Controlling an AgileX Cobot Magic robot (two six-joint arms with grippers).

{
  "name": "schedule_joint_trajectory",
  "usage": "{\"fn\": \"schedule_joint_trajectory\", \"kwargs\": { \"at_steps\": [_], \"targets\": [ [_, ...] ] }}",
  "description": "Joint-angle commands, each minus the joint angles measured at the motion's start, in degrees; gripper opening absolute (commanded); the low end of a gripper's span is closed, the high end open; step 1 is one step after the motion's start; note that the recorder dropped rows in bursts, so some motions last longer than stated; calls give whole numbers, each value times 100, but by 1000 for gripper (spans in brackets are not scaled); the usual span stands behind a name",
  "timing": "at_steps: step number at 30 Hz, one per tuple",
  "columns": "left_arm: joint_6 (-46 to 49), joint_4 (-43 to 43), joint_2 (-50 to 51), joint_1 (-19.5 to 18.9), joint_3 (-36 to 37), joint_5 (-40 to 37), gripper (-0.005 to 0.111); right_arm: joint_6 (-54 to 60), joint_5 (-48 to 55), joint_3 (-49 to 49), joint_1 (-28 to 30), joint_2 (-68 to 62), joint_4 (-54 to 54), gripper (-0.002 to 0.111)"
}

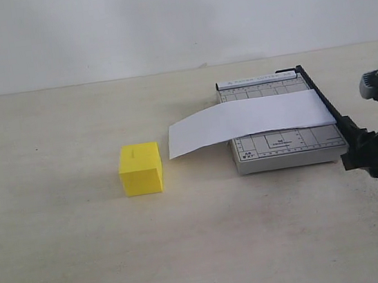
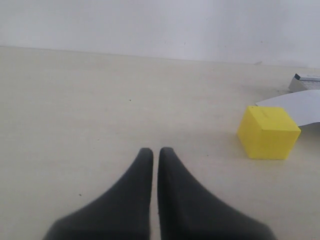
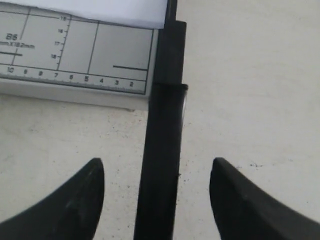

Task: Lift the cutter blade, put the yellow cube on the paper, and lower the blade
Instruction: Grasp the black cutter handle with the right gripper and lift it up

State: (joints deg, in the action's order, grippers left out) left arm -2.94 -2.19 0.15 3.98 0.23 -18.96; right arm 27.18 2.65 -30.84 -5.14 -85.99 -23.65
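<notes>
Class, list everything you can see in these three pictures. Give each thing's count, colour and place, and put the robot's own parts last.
yellow cube: one, bright yellow, on the table, left of the paper and apart from it.
paper: one, white, lying across the grey board, its left end overhanging towards the cube.
grey board: one, grey with a printed grid, on the right half of the table.
cutter blade: one, black, lowered along the board's right edge.
table: one, pale beige, under everything.
wall: one, white, behind the table.
left gripper: one, black, shut and empty, held well above the table, away from the cube.
right gripper: one, black, open, with a jaw on either side of the blade's handle.
</notes>
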Motion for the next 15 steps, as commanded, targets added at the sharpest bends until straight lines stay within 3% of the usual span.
{"fn": "schedule_joint_trajectory", "kwargs": {
  "at_steps": [1,4,6,10,15],
  "targets": [
    [-41,15,-15,-9,-23,92,4,-180,-173,-41,-7,-345,15,59],
    [-41,15,-15,-9,-23,92,4,-337,-96,-41,-7,-449,15,56],
    [-41,15,-15,-9,-23,92,4,-446,-84,-41,-7,-449,15,44],
    [-41,15,-15,-9,-23,92,4,-456,1,-41,-7,-439,15,3],
    [-41,15,-15,-9,-23,92,4,-456,26,-63,-7,-395,15,0]
  ]
}}
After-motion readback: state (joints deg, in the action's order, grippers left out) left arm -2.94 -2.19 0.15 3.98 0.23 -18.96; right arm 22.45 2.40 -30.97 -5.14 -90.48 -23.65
